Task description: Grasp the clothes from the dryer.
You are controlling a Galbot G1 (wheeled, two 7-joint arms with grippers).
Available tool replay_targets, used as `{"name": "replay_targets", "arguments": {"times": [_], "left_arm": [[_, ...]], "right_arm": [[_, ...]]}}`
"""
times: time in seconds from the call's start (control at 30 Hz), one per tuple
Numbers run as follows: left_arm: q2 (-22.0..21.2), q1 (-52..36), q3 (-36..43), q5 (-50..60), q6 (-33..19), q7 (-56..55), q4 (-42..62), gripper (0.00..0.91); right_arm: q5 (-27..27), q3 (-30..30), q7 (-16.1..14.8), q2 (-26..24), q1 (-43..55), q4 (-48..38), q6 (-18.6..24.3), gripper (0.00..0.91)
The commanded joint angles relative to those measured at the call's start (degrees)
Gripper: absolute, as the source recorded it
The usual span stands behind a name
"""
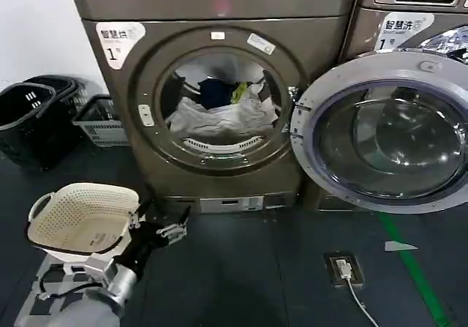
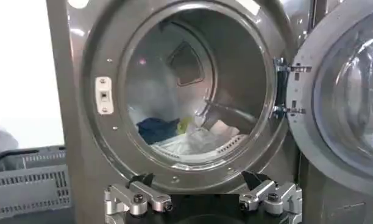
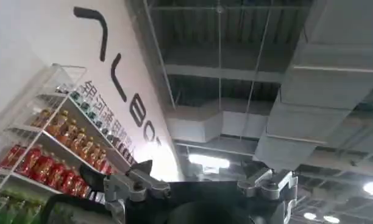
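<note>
The dryer [image 1: 219,5] stands straight ahead with its round door [image 1: 387,129] swung open to the right. Inside the drum lie the clothes: a crumpled white piece [image 1: 219,118], a dark blue piece [image 1: 216,89] and a small yellow-green piece [image 1: 240,91]. My left gripper [image 1: 162,221] is low, in front of the dryer's base and left of the opening, open and empty. In the left wrist view the left gripper [image 2: 198,179] faces the drum, with the white cloth [image 2: 195,141] and the blue cloth [image 2: 157,129] well beyond its fingertips. My right gripper [image 3: 198,167] points up at a ceiling, open, holding nothing.
A white laundry basket [image 1: 80,213] sits beside my left arm. Black baskets [image 1: 29,115] and a grey crate [image 1: 102,122] stand against the wall to the left. A floor socket with a cable [image 1: 344,268] and a green line [image 1: 413,268] lie to the right. A second machine [image 1: 409,12] stands behind the open door.
</note>
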Motion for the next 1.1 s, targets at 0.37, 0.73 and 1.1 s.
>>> {"name": "replay_targets", "arguments": {"times": [0.37, 0.73, 1.1], "left_arm": [[-0.8, -0.1, 0.4, 0.4, 0.3, -0.6, 0.0, 0.907], [-1.1, -0.5, 0.2, 0.3, 0.9, -0.6, 0.2, 0.907], [-1.4, -0.2, -0.4, 0.0, 1.4, -0.7, -0.1, 0.907]], "right_arm": [[-0.1, 1.0, -0.4, -0.3, -1.0, 0.0, 0.1, 0.907], [-0.4, 0.9, -1.2, -0.1, -0.8, 0.3, 0.4, 0.907], [-1.4, 1.0, -1.3, 0.3, -0.6, 0.3, 0.7, 0.907]]}}
